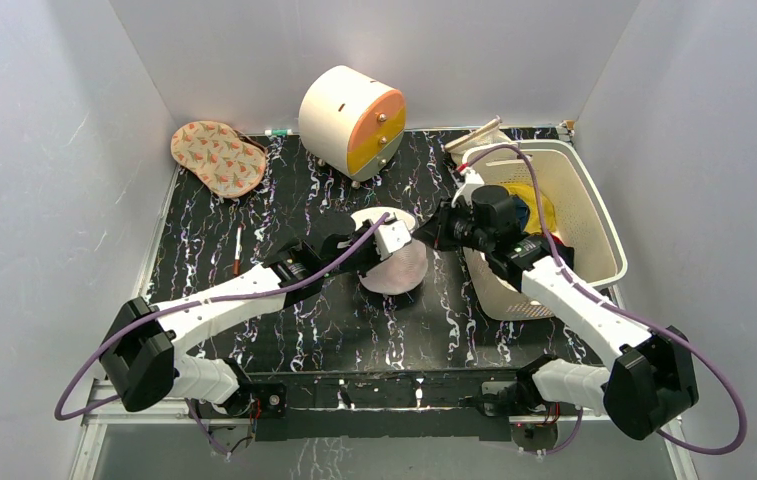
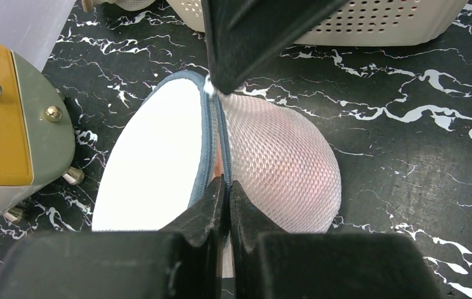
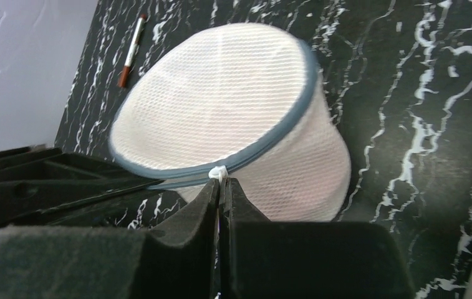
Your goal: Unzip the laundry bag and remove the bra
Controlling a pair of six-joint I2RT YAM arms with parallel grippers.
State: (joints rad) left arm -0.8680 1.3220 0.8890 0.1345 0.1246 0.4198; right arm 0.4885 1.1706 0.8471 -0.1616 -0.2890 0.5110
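The laundry bag (image 1: 394,268), a round white mesh pouch with a blue-grey zipper rim (image 2: 210,134), stands on edge mid-table between both arms. My left gripper (image 2: 227,185) is shut on the rim's near side, where the zipper gapes a little. At the far side my right gripper (image 3: 221,182) is shut on the white zipper pull (image 3: 218,172). In the top view the left gripper (image 1: 409,246) and right gripper (image 1: 441,233) meet at the bag's upper edge. The bra shows only as a pale pink tint (image 2: 280,163) through the mesh.
A cream-and-orange drawer cabinet (image 1: 352,120) stands at the back, its feet close to the bag (image 2: 71,176). The slotted basket (image 1: 584,215) with yellow and blue clothes sits right. A patterned pad (image 1: 217,157) lies back left, a pen (image 1: 238,250) left of the bag.
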